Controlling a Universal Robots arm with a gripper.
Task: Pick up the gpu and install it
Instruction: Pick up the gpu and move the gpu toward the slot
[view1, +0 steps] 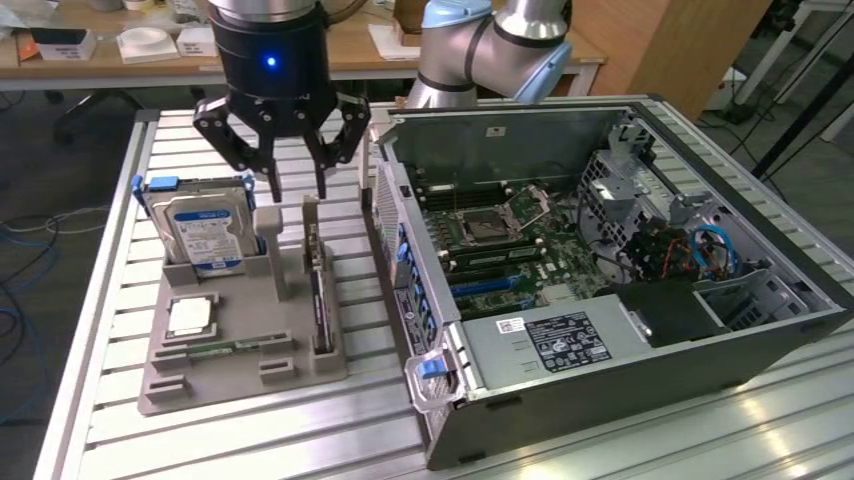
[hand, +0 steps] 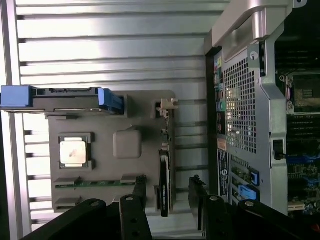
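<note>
You're hovering gripper (view1: 296, 190), jaws wide and empty, over gpu (view1: 318, 300). Card standing on edge at fixture tray's (view1: 227, 390) edge nearest computer case (view1: 390, 240), letting fingers straddle it.

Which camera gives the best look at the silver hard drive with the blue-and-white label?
The exterior view: the hard drive stands upright in the grey tray, label facing the camera. The wrist view catches its top edge and blue carrier.

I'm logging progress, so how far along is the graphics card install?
Nothing done yet: the graphics card stands on edge in the gray holder. In hand: open jaws hover just above it, empty. Left: gripping, lifting and seating it in the open computer case.
</note>
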